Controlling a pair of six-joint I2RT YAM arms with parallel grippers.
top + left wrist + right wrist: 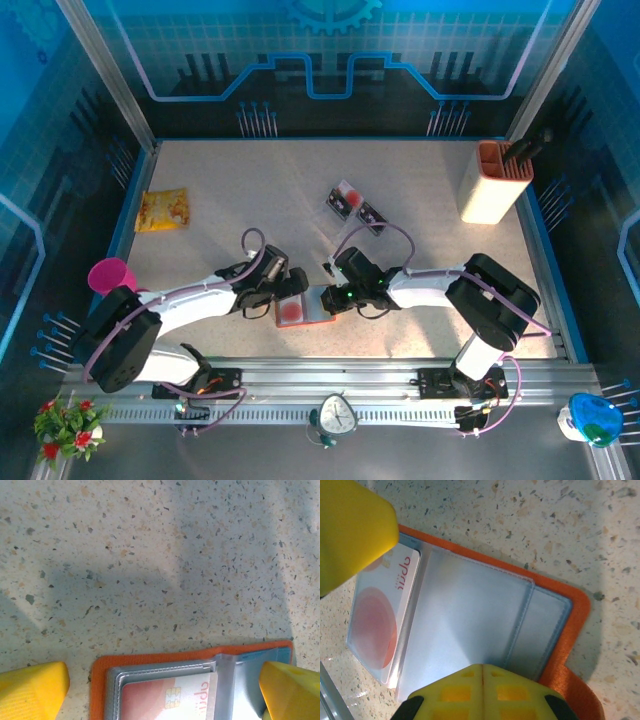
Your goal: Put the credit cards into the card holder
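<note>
Table (pixel 220 190) was speckled, stone-look, and the small orange-red folding card holder (pixel 300 310) lay open flat near its front edge, between both arms, long side running left to right. Left hand (pixel 283 288) had its yellow fingers wide apart, straddling the holder's near-left end and gripping nothing. Right hand (pixel 482 690) had its fingers pressed together at the clear pockets, thin clear plastic pinched between them. One white card with a red circle (pixel 380 610) sat in a pocket. Two loose black credit cards (pixel 345 199) lay well beyond the holder, slightly right, so I'd say the right arm was nearer.
</note>
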